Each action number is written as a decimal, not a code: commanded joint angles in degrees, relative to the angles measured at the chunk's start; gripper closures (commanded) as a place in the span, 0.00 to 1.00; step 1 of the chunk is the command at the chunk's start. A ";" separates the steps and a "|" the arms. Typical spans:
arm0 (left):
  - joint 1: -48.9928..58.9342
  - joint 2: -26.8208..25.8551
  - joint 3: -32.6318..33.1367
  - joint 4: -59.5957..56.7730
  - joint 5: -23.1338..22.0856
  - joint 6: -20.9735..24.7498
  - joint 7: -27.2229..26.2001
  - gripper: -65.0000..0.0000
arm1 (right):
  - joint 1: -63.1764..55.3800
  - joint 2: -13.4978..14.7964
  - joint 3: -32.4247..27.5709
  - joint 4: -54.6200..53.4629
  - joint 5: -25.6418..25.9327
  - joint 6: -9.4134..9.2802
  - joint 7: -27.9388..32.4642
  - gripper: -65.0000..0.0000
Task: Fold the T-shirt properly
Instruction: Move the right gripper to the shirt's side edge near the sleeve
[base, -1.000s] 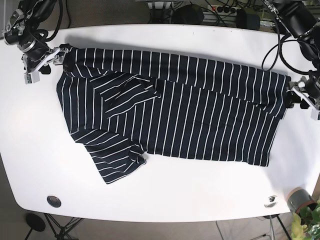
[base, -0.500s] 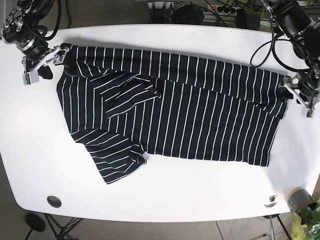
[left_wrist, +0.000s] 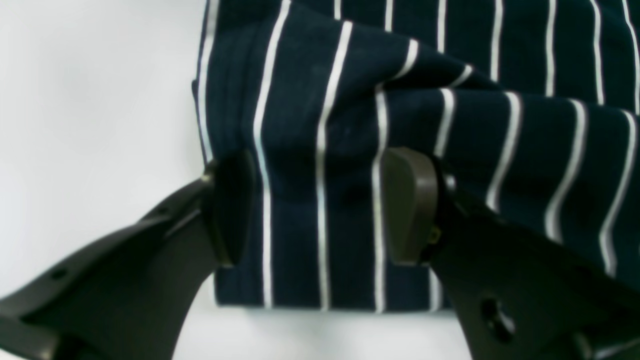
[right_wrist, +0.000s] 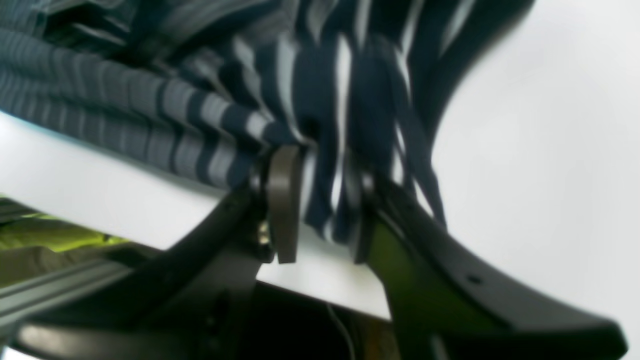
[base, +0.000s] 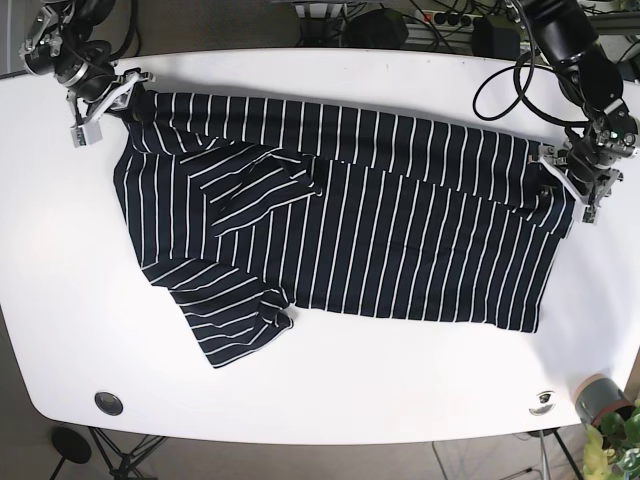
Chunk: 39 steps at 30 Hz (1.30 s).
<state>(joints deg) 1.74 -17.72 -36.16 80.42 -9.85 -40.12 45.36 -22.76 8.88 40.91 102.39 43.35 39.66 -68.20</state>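
A navy T-shirt (base: 380, 220) with thin white stripes lies spread on the white table (base: 330, 385), one sleeve folded in at the left and a loose flap at the lower left. In the base view my right gripper (base: 104, 101) is at the shirt's top-left corner. The right wrist view shows it (right_wrist: 322, 210) shut on a bunched fold of striped cloth (right_wrist: 150, 100). My left gripper (base: 577, 183) is at the shirt's right edge. Up close it (left_wrist: 320, 210) stands open, its fingers straddling the flat hem corner (left_wrist: 320, 125).
A round black grommet (base: 107, 402) sits in the table's near left corner. A small emblem (base: 543, 400) and a potted plant (base: 604, 410) are at the near right. Cables and dark gear (base: 400, 22) lie behind the far edge.
Both grippers have moved down and inward onto the shirt's corners: the right one toward the top-left corner, the left one onto the right edge. The shirt itself has barely shifted.
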 joint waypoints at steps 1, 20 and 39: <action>-0.73 -1.49 -0.37 -0.29 -0.40 0.12 -0.75 0.43 | 0.48 0.83 -1.65 -0.98 -2.25 0.34 3.90 0.77; 7.01 -3.16 -0.72 -5.39 -0.48 0.12 -6.02 0.43 | 0.74 3.38 -3.06 -6.43 -13.42 0.34 9.79 0.77; 18.09 -2.28 -5.46 1.29 -0.57 0.12 -2.33 0.43 | 0.57 4.43 -3.41 4.47 -12.80 0.34 6.71 0.77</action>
<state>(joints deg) 18.85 -19.77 -41.21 81.30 -12.23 -40.32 40.97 -22.72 12.53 37.39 104.31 29.98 39.90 -61.04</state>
